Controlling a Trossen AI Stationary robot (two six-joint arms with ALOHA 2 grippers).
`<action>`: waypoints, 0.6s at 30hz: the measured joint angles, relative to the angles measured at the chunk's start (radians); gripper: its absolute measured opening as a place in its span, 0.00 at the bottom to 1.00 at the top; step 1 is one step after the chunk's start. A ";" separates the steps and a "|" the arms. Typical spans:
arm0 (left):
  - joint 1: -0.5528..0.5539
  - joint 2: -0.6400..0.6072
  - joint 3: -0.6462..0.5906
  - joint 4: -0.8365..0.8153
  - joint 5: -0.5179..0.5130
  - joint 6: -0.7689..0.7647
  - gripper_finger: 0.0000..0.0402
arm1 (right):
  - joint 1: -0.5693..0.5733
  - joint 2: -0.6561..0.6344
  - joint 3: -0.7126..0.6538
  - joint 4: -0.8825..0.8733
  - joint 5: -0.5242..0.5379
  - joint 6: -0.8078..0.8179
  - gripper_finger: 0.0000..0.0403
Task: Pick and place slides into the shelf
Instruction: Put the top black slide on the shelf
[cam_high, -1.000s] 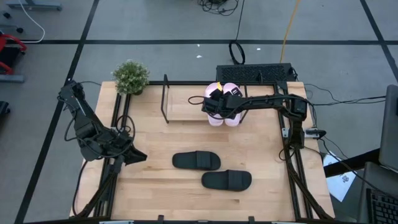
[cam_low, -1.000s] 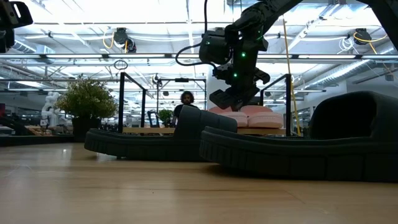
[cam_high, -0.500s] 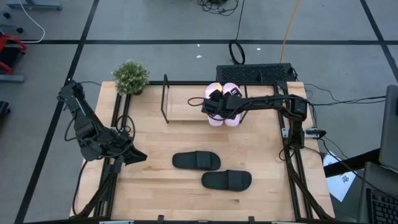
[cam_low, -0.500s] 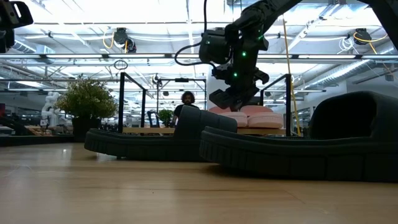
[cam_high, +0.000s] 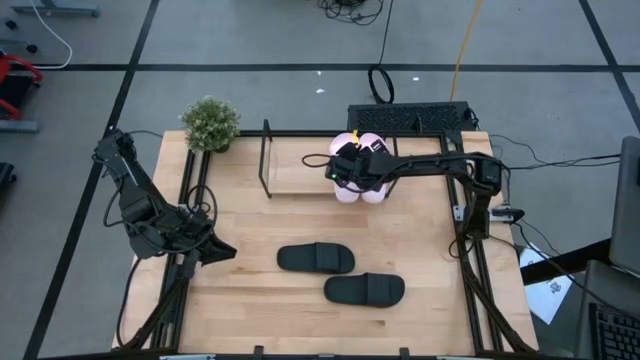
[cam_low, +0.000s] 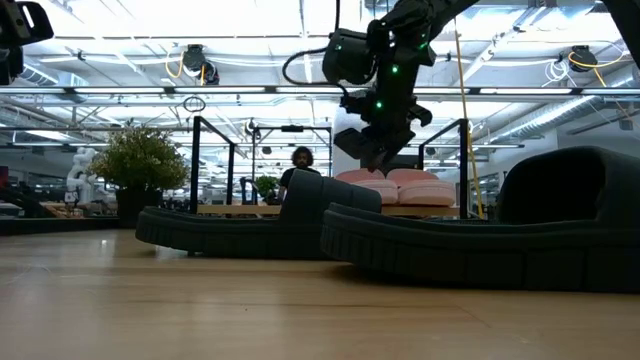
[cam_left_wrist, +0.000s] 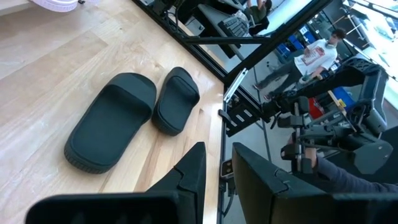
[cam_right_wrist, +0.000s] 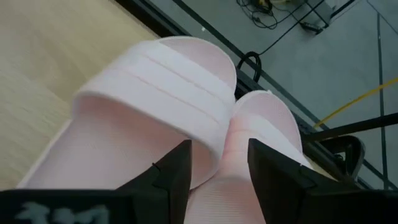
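Observation:
Two pale pink slides lie side by side on the right end of the shelf, soles down on its wooden board. My right gripper hovers open just above them, touching neither. Two black slides rest on the tabletop, and the left wrist view shows them too. My left gripper waits open near the table's left edge.
A potted plant stands at the table's far left corner beside the shelf. The shelf board left of the pink slides is bare. Black frame rails run along the table's sides. A person sits in the room beyond the table.
My right gripper has risen straight up from just over the pink slides, staying open. The pink slides remain where they were on the shelf.

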 joint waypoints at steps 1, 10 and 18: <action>0.000 0.000 0.000 0.000 0.000 0.000 0.18 | 0.002 -0.005 0.000 0.000 0.000 0.000 0.37; 0.000 0.000 0.000 0.000 -0.001 0.002 0.18 | 0.071 -0.095 0.000 0.023 0.000 0.001 0.36; 0.000 0.021 0.000 0.002 -0.018 0.009 0.18 | 0.210 -0.202 0.000 0.116 -0.066 0.001 0.36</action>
